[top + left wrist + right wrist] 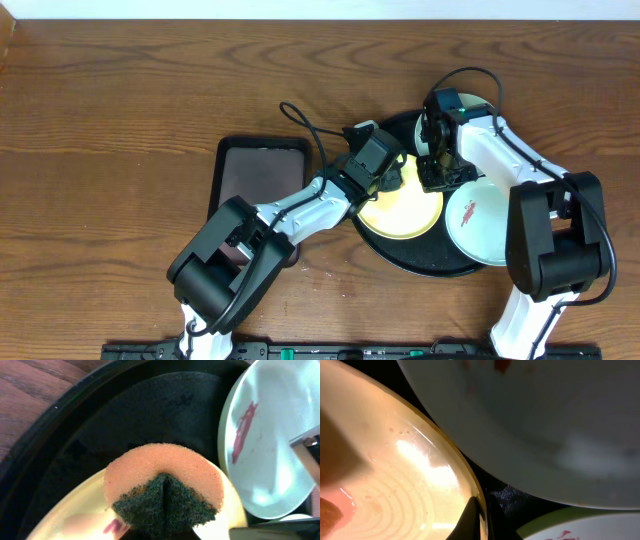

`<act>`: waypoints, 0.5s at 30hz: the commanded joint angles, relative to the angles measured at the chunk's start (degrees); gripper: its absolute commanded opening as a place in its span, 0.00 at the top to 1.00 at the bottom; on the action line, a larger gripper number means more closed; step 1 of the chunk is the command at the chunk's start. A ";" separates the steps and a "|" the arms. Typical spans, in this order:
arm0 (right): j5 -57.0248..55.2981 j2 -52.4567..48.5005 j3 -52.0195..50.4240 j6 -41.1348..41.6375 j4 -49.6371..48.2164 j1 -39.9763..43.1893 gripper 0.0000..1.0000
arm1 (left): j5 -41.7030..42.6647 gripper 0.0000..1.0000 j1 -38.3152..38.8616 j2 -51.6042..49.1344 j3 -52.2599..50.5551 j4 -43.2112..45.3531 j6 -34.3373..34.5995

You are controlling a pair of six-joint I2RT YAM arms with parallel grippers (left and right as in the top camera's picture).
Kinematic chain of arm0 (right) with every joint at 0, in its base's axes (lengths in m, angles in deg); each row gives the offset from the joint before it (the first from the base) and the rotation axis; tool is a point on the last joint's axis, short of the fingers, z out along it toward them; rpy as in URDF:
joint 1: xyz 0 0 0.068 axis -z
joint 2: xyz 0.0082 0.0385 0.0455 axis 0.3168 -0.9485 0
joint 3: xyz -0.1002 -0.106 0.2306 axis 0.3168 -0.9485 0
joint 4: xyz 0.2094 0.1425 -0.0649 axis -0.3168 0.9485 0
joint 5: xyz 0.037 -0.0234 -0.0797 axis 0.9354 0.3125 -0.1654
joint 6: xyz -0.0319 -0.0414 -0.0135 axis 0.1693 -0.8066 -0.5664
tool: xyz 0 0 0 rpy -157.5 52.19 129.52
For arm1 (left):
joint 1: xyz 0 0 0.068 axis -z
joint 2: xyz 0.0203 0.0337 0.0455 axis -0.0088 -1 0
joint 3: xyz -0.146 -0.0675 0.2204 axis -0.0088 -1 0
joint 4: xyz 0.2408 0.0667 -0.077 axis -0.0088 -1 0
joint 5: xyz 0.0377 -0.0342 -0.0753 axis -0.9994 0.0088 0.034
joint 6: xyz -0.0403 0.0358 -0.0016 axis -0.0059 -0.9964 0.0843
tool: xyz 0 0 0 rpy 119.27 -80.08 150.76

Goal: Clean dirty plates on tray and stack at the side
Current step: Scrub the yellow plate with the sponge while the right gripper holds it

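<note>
On the black tray (425, 262) lies a pale yellow plate (405, 215), with a mint-white plate (480, 222) bearing a red smear to its right. Another pale plate (468, 103) peeks out behind the right arm. My left gripper (388, 180) is shut on a folded orange and green sponge (162, 490), which rests on the yellow plate (75, 517) near a pink smear (115, 525). My right gripper (481, 521) is shut on the yellow plate's rim (470, 485). The smeared plate (265, 435) leans at the right in the left wrist view.
A smaller dark rectangular tray (260, 172) lies left of the round one, partly under the left arm. Both arms reach in over the round tray from either side. Wooden table (120, 110) surrounds everything.
</note>
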 commanded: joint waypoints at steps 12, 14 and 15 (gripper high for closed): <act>0.13 0.74 0.61 1.31 -0.59 0.28 0.99 | 2.08 0.93 0.39 -6.64 0.17 6.12 14.23; 0.28 0.74 0.61 1.29 -0.61 0.31 0.99 | 3.45 0.93 0.39 -7.32 0.17 7.15 14.25; 0.28 0.74 0.61 1.29 -0.59 0.28 0.99 | 3.48 0.92 0.39 -7.32 0.17 6.80 14.21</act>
